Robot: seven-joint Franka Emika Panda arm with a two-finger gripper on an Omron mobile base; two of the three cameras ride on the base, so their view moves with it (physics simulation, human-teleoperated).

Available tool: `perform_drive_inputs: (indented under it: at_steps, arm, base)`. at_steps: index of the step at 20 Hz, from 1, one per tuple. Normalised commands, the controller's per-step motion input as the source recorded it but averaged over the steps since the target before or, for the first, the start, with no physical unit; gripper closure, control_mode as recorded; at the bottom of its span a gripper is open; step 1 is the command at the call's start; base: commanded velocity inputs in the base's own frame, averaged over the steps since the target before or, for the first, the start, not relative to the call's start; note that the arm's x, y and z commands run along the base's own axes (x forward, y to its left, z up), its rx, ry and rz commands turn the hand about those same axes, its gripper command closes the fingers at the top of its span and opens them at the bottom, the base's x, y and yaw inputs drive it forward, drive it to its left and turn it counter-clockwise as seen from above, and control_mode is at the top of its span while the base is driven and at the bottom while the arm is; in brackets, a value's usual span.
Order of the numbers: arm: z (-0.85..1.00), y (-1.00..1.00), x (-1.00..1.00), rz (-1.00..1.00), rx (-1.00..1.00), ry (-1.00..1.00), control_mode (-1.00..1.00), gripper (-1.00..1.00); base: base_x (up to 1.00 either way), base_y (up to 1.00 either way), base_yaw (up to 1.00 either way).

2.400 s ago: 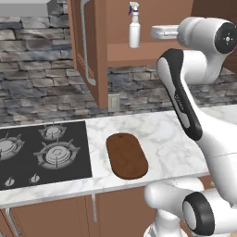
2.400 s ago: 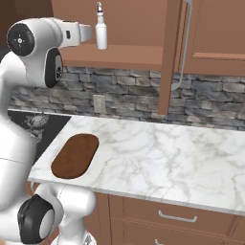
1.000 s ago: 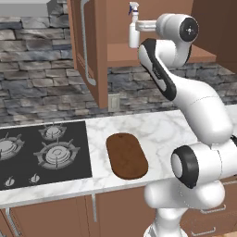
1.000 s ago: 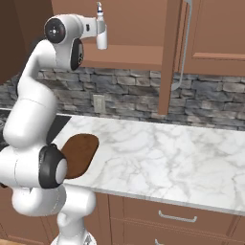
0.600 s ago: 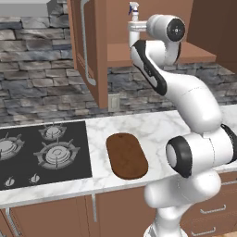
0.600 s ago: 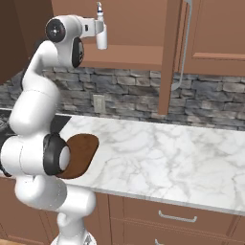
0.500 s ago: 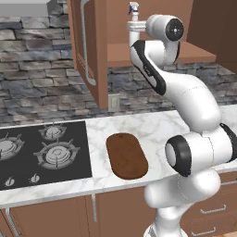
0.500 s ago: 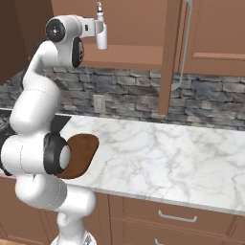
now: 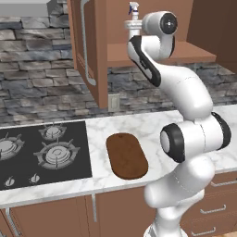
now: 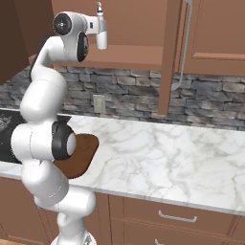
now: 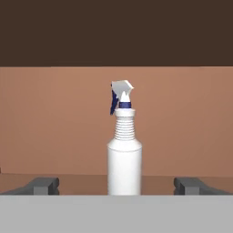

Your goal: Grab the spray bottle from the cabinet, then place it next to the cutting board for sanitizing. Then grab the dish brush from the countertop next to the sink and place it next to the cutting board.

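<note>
Our small white opaque spray bottle stands upright inside the reddish-brown wooden cabinet, nothing blocking it. Our gripper has swung up to it since earlier, fingers spread wide, either side, apart.

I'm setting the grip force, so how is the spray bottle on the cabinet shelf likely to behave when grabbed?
The spray bottle stands tall and narrow, so a nudge could probably tip it. Its smooth white body looks like rigid plastic, perhaps slippery. The open gripper flanks its upper body, not far below the trigger head, so it should stay upright when lifted.

No readable text – no labels; no brands, numbers, signs
</note>
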Motion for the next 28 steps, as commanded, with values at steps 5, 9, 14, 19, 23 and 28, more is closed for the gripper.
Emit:
perform_drive_inputs:
  at_steps: [5,9,14,19,23,28]
  arm:
    - [0.0,0.0,0.46,0.0,0.0,0.13,-1.0,-1.0]
    - [0.0,0.0,0.33,0.0,0.0,0.09,-1.0,-1.0]
    - [0.0,0.0,0.31,0.0,0.0,0.06,-1.0,-1.0]
    - [0.0,0.0,0.34,0.0,0.0,0.04,-1.0,-1.0]
    - [-0.02,-0.06,0.35,0.0,0.0,0.01,-1.0,-1.0]
    - [-0.09,-0.07,0.26,0.0,0.0,0.0,-1.0,-1.0]
  base:
    - [0.0,0.0,0.0]
    - [0.0,0.0,0.0]
    - [0.0,0.0,0.0]
    - [0.0,0.0,0.0]
    - [0.0,0.0,0.0]
    - [0.0,0.0,0.0]
